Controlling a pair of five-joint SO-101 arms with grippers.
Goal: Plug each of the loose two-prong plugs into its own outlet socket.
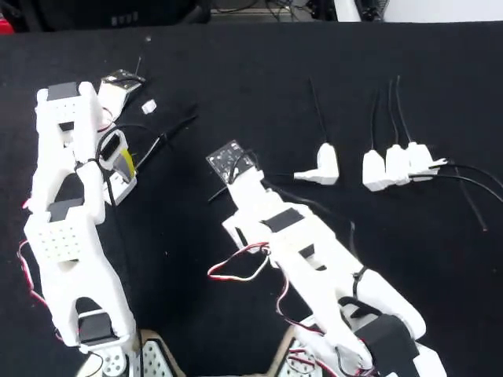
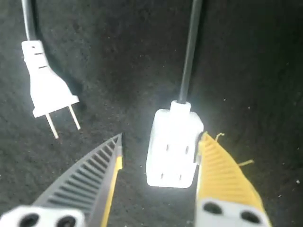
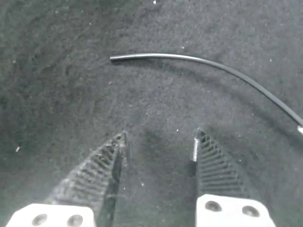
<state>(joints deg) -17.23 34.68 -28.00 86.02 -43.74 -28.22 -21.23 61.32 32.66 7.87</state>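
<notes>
Upper left of the high view, my left arm (image 1: pixel 67 169) largely covers the outlet socket (image 2: pixel 173 149); its cord (image 2: pixel 189 47) ends on the table.

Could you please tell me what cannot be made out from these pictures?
High view: the left arm largely covers the outlet socket and loose plug by the left gripper.
High view: the clustered white pieces are too small to tell whether any are joined.
Right wrist view: the cable leaves at the edge, so its other end is cut off.
Left wrist view: glare leaves the socket's slots faint.
</notes>
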